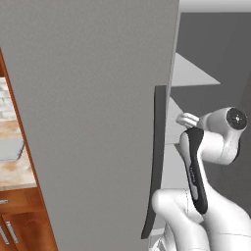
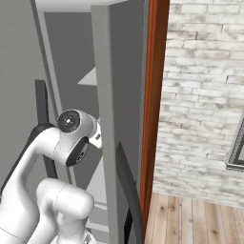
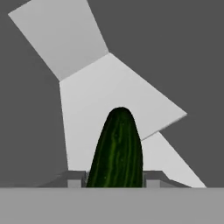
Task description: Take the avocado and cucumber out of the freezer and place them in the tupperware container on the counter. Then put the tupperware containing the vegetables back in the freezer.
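**End effector clamped on the cucumber, inside the freezer**

My end effector (image 3: 114,183) is grasping the cucumber (image 3: 117,151): in the hand view the dark green, glossy fruit sits squarely between my two finger tips, one pressed to each of its sides, and its rounded end juts out ahead of them. Beyond it lie pale shelves (image 3: 118,94) against the dark grey inner walls of the freezer (image 1: 93,117).

From the left base view, my white arm (image 1: 215,147) reaches past the edge of the big matte-grey door, beside its dark vertical handle (image 1: 158,162), into the open compartment; the end effector itself is hidden there behind my wrist. The right base view shows the same reach from the other side, with a brick wall (image 2: 205,95) to the right of the appliance.

At the far left of the left base view, the tupperware container (image 1: 11,149) rests on the marbled bench (image 1: 17,171), well apart from the cucumber and from me.
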